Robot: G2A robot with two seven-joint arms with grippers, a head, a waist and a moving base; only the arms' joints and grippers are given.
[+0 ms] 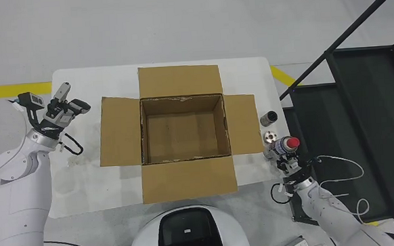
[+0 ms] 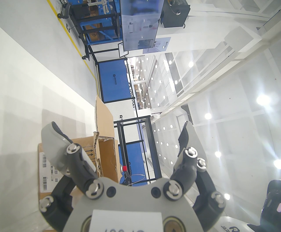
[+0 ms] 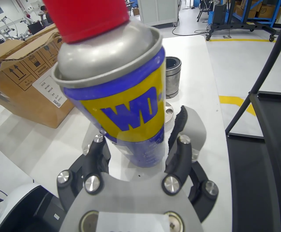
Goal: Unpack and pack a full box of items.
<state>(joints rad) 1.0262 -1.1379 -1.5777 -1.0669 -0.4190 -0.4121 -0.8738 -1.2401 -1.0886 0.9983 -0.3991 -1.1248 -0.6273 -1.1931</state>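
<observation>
An open cardboard box (image 1: 184, 127) stands mid-table, flaps spread, with only its bare bottom visible inside. A blue and yellow spray can (image 1: 290, 145) with a red cap stands near the table's right edge. My right gripper (image 1: 287, 163) is around its lower body, open, with the pads close on either side; the spray can (image 3: 123, 103) rests on the table, and a thin gap shows at one pad (image 3: 175, 136). My left gripper (image 1: 70, 105) hangs open and empty above the table's left edge, off the box's left flap. In the left wrist view the left gripper (image 2: 119, 129) points past the box (image 2: 105, 153).
A steel cylinder (image 1: 269, 118) stands beside the box's right flap, with a flanged metal disc (image 1: 270, 137) between it and the can; both show behind the can, cylinder (image 3: 173, 77) and disc (image 3: 169, 114). A black metal frame (image 1: 346, 114) stands right of the white table (image 1: 85, 184).
</observation>
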